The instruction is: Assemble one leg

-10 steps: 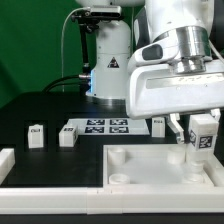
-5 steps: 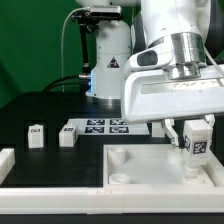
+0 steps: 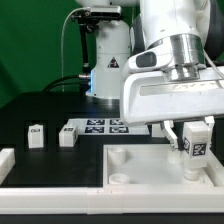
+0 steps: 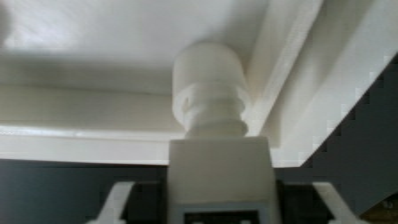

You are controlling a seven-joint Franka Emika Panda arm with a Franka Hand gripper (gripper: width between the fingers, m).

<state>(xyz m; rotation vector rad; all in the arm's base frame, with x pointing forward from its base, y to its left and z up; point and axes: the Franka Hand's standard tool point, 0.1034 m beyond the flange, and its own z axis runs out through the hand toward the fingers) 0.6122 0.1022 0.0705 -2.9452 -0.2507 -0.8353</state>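
My gripper is shut on a leg, a small white block with a black-and-white tag, and holds it upright over the exterior view's right part of the large white square panel. The leg's lower end is close above a round corner socket; I cannot tell if it touches. In the wrist view the leg runs from between my fingers toward the panel's inner corner. My gripper clamps the leg's square end.
Two more legs stand on the black table at the exterior view's left. The marker board lies behind them. A white rail runs along the front, with a white block at far left. The arm's base is behind.
My gripper has moved with the leg toward the exterior view's left and slightly down, closer to the panel's corner socket. The loose legs have not moved.
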